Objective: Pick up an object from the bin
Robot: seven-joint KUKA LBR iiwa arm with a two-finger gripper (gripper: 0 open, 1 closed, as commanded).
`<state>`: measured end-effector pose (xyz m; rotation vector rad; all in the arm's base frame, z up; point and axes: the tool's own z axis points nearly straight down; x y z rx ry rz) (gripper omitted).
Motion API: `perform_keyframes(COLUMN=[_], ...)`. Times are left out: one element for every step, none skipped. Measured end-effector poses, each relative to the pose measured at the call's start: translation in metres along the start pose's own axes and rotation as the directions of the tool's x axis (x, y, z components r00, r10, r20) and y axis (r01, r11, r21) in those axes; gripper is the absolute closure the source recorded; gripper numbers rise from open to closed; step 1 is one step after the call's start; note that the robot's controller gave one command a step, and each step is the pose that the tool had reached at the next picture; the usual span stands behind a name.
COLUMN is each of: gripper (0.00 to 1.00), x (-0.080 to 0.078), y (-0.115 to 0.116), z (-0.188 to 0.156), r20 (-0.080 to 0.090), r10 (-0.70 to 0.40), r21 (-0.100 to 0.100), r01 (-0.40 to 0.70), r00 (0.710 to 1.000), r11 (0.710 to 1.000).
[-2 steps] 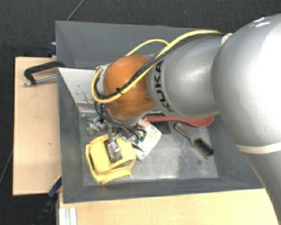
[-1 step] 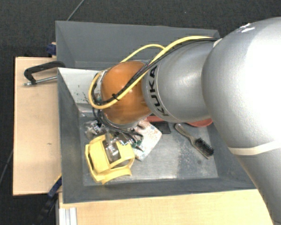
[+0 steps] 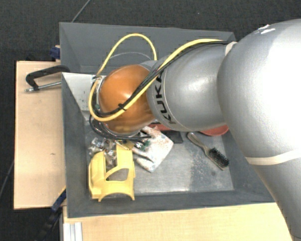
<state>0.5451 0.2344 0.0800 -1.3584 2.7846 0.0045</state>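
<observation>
Hanging low in the left half of the bin (image 3: pixel 72 154), the gripper (image 3: pixel 106 145) shows as a cluster of dark and shiny metal parts just under the wrist. Whether it is released or clenched I cannot tell, since the wrist hides most of it from above. Its lower end is at the upper edge of a yellow piece (image 3: pixel 97 177). This is a bent, open plastic frame with a window-like gap in its middle, lying flat on the floor near the bin's lower left corner as the camera sees it. The two look as if they meet, but contact cannot be made out, and nothing is seen gripped. Just to the right of the gripper lies a white packet (image 3: pixel 156 147), speckled with small coloured marks and crumpled at one end, its near corner close to the yellow piece. Farther right, and apart from both, a brush (image 3: pixel 211 153) lies slantwise on the bare floor, its grey handle pointing up-left and its black bristles down-right. Above the brush a red thing (image 3: pixel 216 130) peeps out from under the arm (too little of it shows to name it). A white sheet (image 3: pixel 76 88) leans in the upper left corner. Over the gripper sits the round orange cover (image 3: pixel 121 97) of the wrist, with a yellow cable (image 3: pixel 133 35) looping above it and across it. From there the thick grey arm (image 3: pixel 200 92) runs out to the right, covering the bin's upper right part.
</observation>
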Motion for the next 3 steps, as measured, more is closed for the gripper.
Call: perform_keyframes(gripper=[1.00,1.00,1.00], x=[0.000,-0.005,-0.007], y=[0.000,-0.001,-0.002], z=[0.000,-0.050,-0.106], r20=[-0.001,0.011,0.009], r10=[0.000,0.001,0.002], r21=[-0.001,0.003,0.002], r01=[0.000,-0.002,-0.002], r00=[1.000,1.000,1.000], r11=[1.000,1.000,1.000])
